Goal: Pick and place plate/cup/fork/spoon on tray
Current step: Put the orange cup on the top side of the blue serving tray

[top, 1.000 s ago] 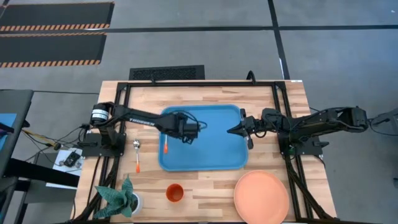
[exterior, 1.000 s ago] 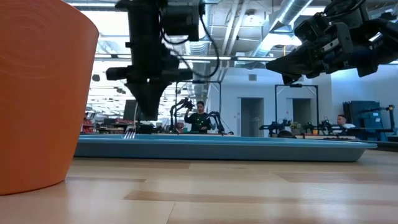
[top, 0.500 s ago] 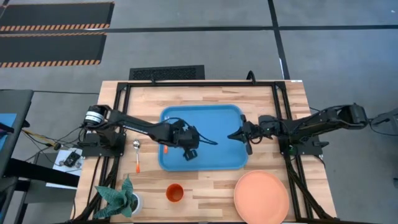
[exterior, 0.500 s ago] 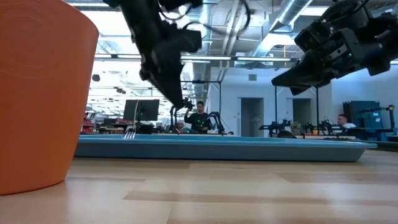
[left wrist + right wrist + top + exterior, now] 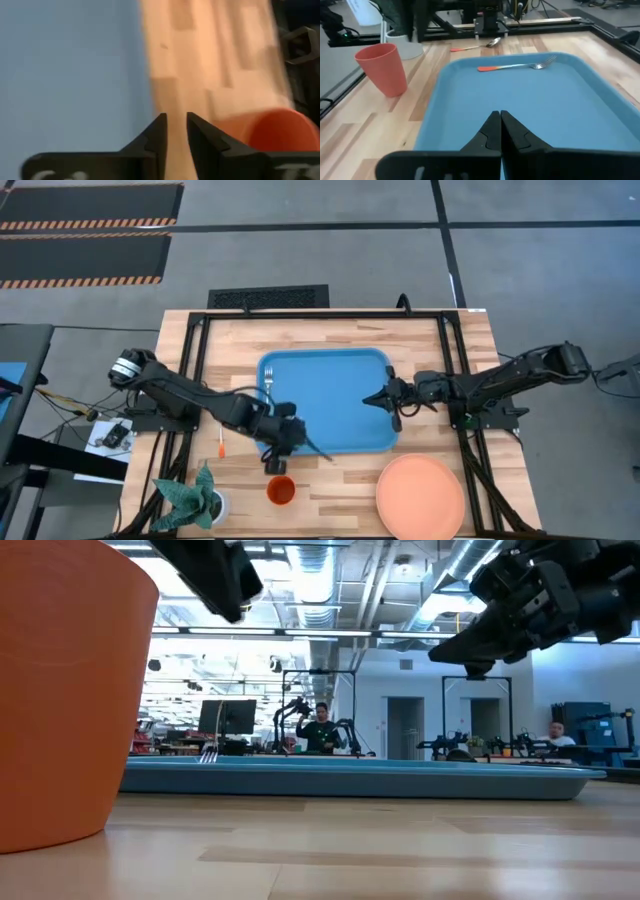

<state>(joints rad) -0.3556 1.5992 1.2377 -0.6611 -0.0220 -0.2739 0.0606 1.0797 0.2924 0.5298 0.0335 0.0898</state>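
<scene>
Fork (image 5: pixel 267 387): lying on the left part of the tray (image 5: pixel 340 430), tines pointing away from the cup; in the right wrist view it is showing with its orange handle toward the cup side.
Spoon (image 5: pixel 220 444): lying on the bench (image 5: pixel 330 480) just left of the tray, mostly hidden by the left arm from above; in the right wrist view it is lying on the wood beyond the tray's far edge.
Cup (image 5: pixel 281 490): standing upright on the bench in front of the tray's near-left corner, beside a potted plant (image 5: pixel 200 498).
Plate (image 5: pixel 420 496): sitting on the bench off the tray's near-right corner.
Left end effector (image 5: pixel 274 463): hanging over the tray's near edge, just above the cup; fingers narrow, a slim gap between them, holding nothing.
Right end effector (image 5: pixel 372 397): hovering over the tray's right edge; fingers pressed together, empty.
Step in hand: by my reading, the left arm is heading for the cup.
Doing it well: the fingers are needing to spread wider than the cup wall before descending; gripping one side of the rim, lifting straight up, and clearing the tray's raised rim before setting down away from the fork.
Risk: a narrow approach is likely to knock the cup over toward the plant.
Writing: none readable in these views.
</scene>
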